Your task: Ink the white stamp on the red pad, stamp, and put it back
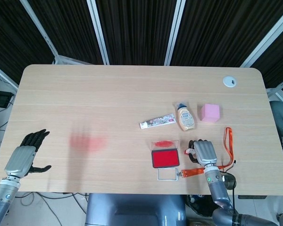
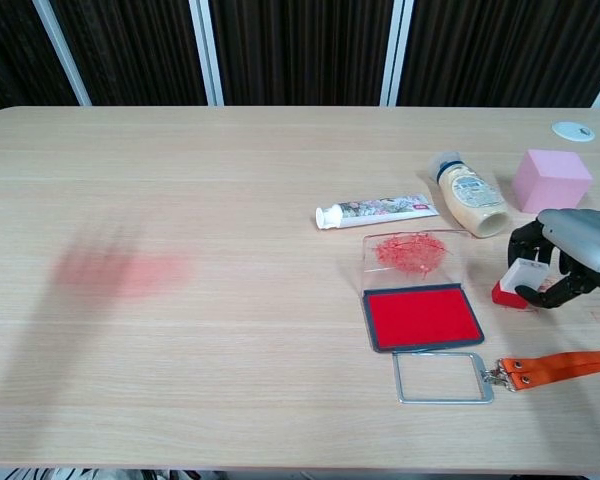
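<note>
The white stamp (image 2: 523, 279) with a red base stands on the table just right of the red ink pad (image 2: 421, 317); in the head view only its edge (image 1: 186, 151) shows beside the pad (image 1: 165, 158). My right hand (image 2: 570, 257) curls over the stamp from the right, fingers around its white top; the same hand (image 1: 205, 152) shows from above in the head view. The pad's clear lid (image 2: 413, 256), smeared red, lies open behind it. My left hand (image 1: 24, 155) hovers open above the table's front left, far from everything.
A toothpaste tube (image 2: 377, 211), a mayonnaise bottle (image 2: 468, 196) and a pink cube (image 2: 550, 178) lie behind the pad. A metal frame (image 2: 439, 378) on an orange lanyard (image 2: 560, 366) sits in front of it. A red smear (image 2: 120, 270) marks the left tabletop.
</note>
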You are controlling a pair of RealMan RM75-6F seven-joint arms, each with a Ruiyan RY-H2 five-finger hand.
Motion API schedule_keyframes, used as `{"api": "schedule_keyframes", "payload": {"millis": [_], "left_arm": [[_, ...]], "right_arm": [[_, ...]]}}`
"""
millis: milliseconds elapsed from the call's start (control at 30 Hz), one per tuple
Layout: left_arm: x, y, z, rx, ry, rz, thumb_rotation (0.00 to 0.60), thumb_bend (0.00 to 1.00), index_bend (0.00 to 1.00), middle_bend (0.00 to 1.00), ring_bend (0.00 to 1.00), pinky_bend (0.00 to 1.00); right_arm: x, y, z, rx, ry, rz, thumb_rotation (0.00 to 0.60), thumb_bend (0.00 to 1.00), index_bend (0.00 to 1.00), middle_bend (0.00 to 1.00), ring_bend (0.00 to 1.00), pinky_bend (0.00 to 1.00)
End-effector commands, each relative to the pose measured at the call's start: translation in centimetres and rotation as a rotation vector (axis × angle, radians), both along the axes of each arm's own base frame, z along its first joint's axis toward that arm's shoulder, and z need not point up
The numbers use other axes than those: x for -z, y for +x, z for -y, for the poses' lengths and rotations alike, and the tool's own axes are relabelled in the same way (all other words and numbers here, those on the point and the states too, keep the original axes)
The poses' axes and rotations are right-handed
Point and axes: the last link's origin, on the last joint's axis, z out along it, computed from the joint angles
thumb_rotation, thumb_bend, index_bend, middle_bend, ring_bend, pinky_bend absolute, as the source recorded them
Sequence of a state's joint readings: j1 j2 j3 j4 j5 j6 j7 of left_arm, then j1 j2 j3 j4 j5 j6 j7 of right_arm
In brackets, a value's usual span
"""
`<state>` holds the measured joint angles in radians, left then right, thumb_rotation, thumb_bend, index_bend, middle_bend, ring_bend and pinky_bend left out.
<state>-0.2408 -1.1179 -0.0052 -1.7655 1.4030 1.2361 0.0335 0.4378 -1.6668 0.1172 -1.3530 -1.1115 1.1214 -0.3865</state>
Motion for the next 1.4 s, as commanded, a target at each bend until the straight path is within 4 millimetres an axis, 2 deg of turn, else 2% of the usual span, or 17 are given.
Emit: {"api": "schedule_keyframes", "payload": {"millis": [33,933,1400], "left_arm": [[-0.01,-0.01,0.0,0.0,0.0,0.0,0.6,0.01,0.0,0.0,0.0,0.0],[-0.04,-0.02,-0.04,0.0,0.002,-0.001,0.6,0.01,0.0,0.0,0.0,0.0],[-0.04,-0.02,-0.03,0.0,0.002,-0.003,0.6,0.01,0.0,0.0,0.0,0.0]], "right_arm": [[0.04,-0.03,-0.03,0.001,0.0,-0.002,0.6,0.47,0.72,0.55,0.43,0.46],[0.18,-0.35,-0.15,0.018,0.001,-0.033,0.6,0.4,0.68,0.53,0.41,0.46],[0.14,-0.43,-0.14,0.028,0.006,-0.043,0.6,0.39,0.62,0.48,0.39,0.45]]}}
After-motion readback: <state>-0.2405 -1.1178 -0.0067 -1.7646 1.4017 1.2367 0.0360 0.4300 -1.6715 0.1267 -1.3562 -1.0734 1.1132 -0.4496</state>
